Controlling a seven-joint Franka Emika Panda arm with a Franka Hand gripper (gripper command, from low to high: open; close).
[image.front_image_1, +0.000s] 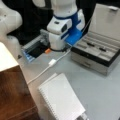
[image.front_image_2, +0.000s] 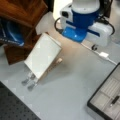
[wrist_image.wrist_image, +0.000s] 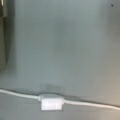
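Note:
My gripper (image.front_image_1: 58, 48) hangs high over the grey table (image.front_image_1: 100, 90) below the white and blue wrist, and the hand's body hides its fingers in both front views. No fingers show in the wrist view. Nearest to it is a white cable with a small white inline box (image.front_image_1: 52, 62), which runs across the table just in front of the hand. The box (wrist_image.wrist_image: 51, 103) lies at the bottom of the wrist view, and it shows in a front view (image.front_image_2: 103, 54) too. A small orange piece (image.front_image_1: 47, 50) lies beside the hand.
An open grey case (image.front_image_1: 100, 52) with tools in its slots stands to a front view's right, its corner (image.front_image_2: 110, 100) visible. A white spiral notebook (image.front_image_1: 61, 100) (image.front_image_2: 42, 56) lies nearby, next to a wooden box (image.front_image_1: 12, 95) (image.front_image_2: 22, 10). A dark tray (image.front_image_1: 35, 50) sits behind.

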